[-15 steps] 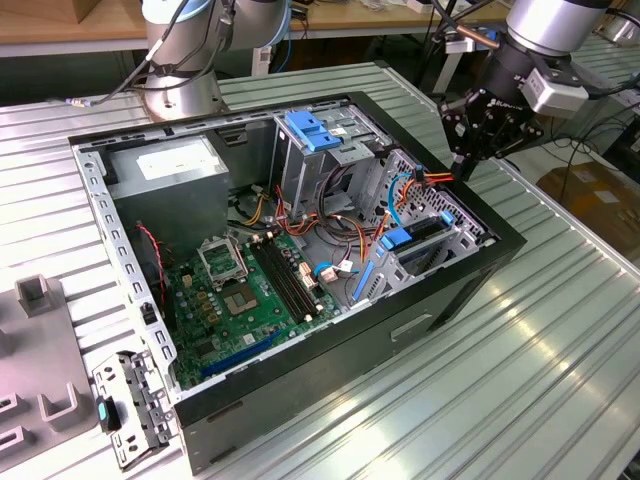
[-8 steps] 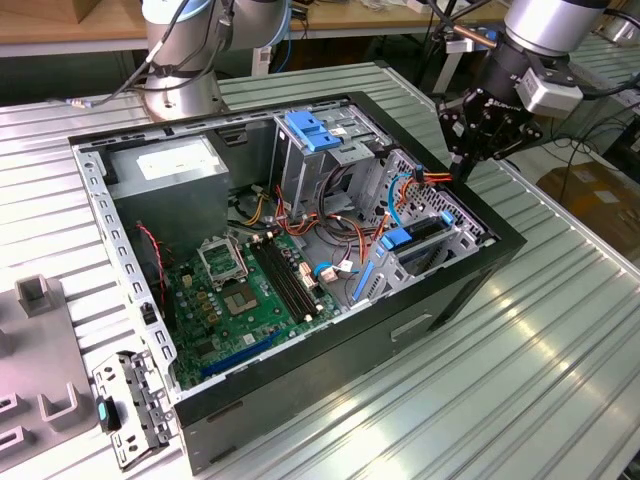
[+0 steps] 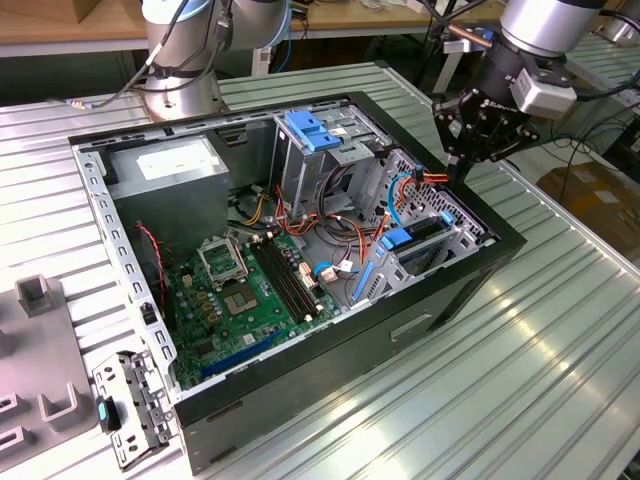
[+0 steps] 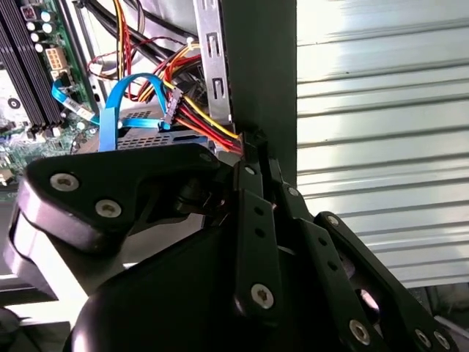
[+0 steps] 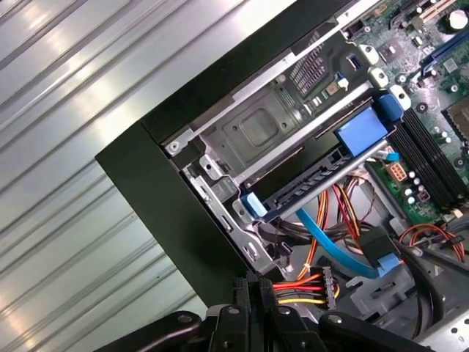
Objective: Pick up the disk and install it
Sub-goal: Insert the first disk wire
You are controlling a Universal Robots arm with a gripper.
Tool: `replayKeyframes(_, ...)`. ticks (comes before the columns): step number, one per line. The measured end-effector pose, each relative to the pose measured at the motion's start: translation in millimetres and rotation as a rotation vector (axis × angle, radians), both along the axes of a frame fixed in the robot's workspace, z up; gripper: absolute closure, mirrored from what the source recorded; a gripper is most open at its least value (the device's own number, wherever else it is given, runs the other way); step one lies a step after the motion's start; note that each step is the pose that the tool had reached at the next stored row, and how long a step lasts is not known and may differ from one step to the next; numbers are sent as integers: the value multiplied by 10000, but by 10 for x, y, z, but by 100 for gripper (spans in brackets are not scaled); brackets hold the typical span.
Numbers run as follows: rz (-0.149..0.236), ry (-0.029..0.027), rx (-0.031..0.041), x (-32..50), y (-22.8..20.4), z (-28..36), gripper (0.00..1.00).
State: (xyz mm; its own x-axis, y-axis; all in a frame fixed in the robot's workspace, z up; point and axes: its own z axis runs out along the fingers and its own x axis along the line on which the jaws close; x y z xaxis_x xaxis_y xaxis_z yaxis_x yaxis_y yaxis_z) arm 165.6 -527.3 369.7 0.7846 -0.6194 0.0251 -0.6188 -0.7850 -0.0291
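Note:
The disk (image 3: 425,232) sits inside the lower drive cage at the case's right end in the exterior view, and its blue side rails (image 5: 293,192) show along the slot under the cage's metal plate (image 5: 256,132). My gripper (image 3: 463,165) hangs over the case's rim just beyond that cage. In both wrist views its fingers (image 5: 251,297) stand pressed together on the red, yellow and black wires of the power cable (image 5: 304,290), a short way from its connector (image 4: 172,110). A blue data cable (image 5: 330,242) loops beside it.
The open case (image 3: 470,270) lies on a ribbed metal table (image 3: 560,350). Inside are the motherboard (image 3: 240,285), a grey power supply (image 3: 170,170) and an upper cage topped by a blue bracket (image 3: 312,130). Another arm's base (image 3: 180,70) stands behind. Metal brackets (image 3: 125,410) lie at the exterior view's left.

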Motion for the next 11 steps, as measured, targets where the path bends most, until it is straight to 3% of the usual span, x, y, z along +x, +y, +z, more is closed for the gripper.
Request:
replayKeyframes(6,-272,0,0,-100,-6,0,83)
replayKeyframes(11,-1078,0,-1,-100,-5,0,83)
